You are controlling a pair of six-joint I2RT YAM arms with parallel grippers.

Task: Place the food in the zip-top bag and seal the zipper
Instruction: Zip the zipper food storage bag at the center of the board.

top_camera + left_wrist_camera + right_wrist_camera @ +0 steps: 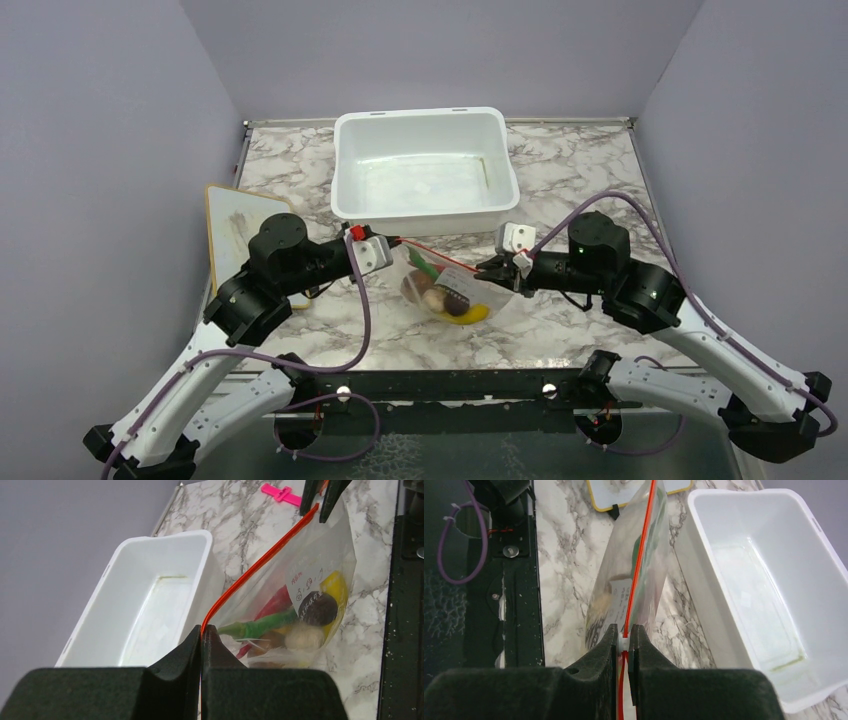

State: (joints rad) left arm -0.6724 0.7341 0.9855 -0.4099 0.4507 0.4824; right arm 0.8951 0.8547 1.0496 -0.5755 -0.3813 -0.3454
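The clear zip-top bag (pixel 450 290) hangs between my two grippers just above the marble table, with the food inside. I see the yellow banana (pixel 472 316), the brown ball (pixel 320 609), the beige mushroom (pixel 302 637), the green pod (pixel 260 626) and the red chili (pixel 275 605). The orange-red zipper (pixel 260 560) runs taut between the grippers. My left gripper (pixel 201 630) is shut on the zipper's left end. My right gripper (pixel 624 632) is shut on the white slider on the zipper (pixel 641 555) near its right end.
The white tub (pixel 420 118) stands just behind the bag and holds no food. A yellow-rimmed board (pixel 235 225) lies at the left. A small pink clip (pixel 282 493) lies on the table beyond the right gripper.
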